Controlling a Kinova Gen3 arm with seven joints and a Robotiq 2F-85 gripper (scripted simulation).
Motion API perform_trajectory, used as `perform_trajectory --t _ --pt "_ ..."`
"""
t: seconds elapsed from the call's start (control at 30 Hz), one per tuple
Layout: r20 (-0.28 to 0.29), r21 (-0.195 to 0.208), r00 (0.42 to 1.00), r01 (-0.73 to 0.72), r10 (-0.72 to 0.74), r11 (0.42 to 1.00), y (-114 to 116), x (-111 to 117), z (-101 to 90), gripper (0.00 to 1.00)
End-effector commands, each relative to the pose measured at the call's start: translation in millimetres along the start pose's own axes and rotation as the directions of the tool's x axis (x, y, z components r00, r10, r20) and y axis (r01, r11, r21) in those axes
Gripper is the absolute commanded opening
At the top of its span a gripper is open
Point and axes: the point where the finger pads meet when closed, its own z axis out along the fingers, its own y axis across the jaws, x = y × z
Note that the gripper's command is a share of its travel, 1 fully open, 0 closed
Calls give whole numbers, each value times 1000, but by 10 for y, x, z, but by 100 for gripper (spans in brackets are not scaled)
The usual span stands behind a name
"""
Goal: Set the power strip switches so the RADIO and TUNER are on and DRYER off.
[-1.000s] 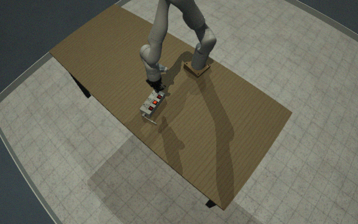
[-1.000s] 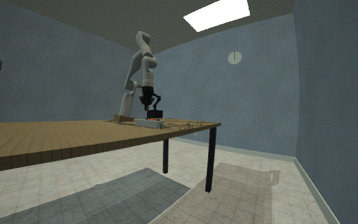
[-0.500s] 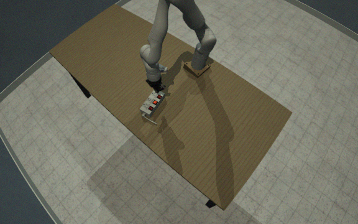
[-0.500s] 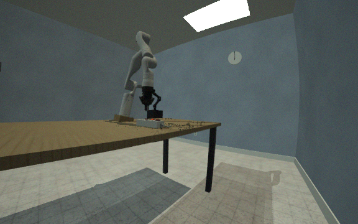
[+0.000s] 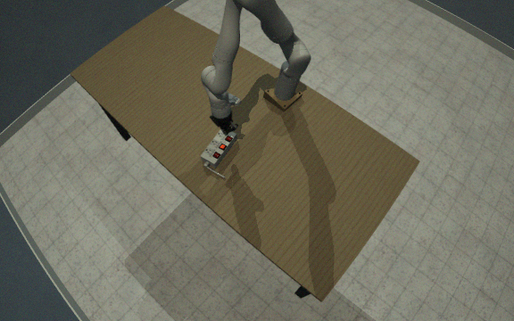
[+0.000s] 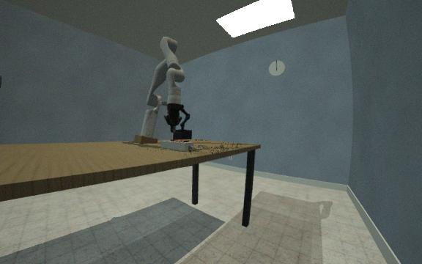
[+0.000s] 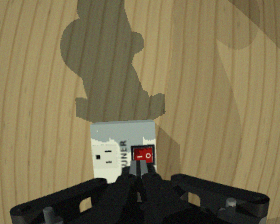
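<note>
A white power strip [image 5: 219, 148] lies flat on the wooden table near its front edge. Two of its red rocker switches [image 5: 222, 146] glow in the top view; the end nearest the arm is hidden under the gripper. My gripper [image 5: 230, 129] is shut and empty, with its fingertips pointing down just above that end of the strip. In the wrist view the shut fingertips [image 7: 139, 171] stand right at the near edge of a red switch [image 7: 143, 155], beside a socket [image 7: 106, 157]. I cannot read the labels. In the exterior view the gripper [image 6: 174, 128] hangs just above the strip [image 6: 176, 145].
The arm's base plate [image 5: 283, 98] is bolted to the table behind the strip. A short cable stub [image 5: 214, 171] sticks out of the strip's end toward the table's front edge. The table edge is close on that side.
</note>
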Motion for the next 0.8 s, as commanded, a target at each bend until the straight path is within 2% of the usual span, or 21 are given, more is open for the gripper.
perform_trajectory --t 0.0,0.77 --pt "-3 1 1000 7 -7 1000 2 16 63 0" --pt "-3 1 1000 7 -7 1000 -5 24 301 0"
